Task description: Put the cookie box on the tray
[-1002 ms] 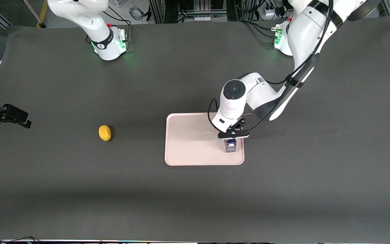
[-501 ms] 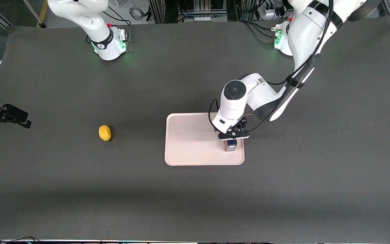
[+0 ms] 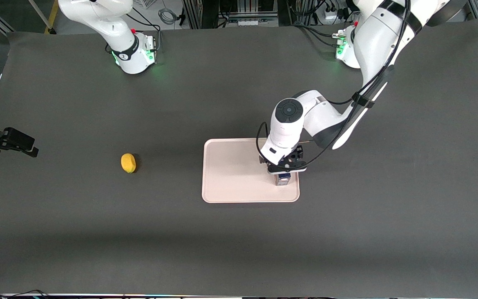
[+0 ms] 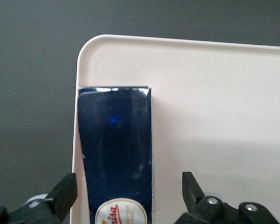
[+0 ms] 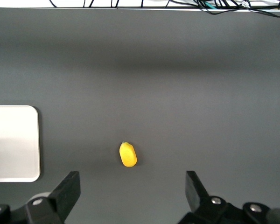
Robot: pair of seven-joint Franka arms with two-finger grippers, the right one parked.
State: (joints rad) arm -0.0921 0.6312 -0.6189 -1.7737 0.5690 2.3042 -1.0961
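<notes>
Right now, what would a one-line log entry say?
end effector: open, above cookie box | cookie box: on tray, near corner | task: box placed

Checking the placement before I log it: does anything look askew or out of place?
The cookie box lies on the tray but hard against its rim at a corner, nearly square to the edge. The open gripper straddles it, fingers apart from its sides. A yellow object lies toward the parked arm's end.

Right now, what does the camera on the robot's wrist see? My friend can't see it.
A dark blue cookie box lies on the pink tray, close along the rim near a rounded corner. The robot's hand hangs above it, fingers open on either side and not touching.
</notes>
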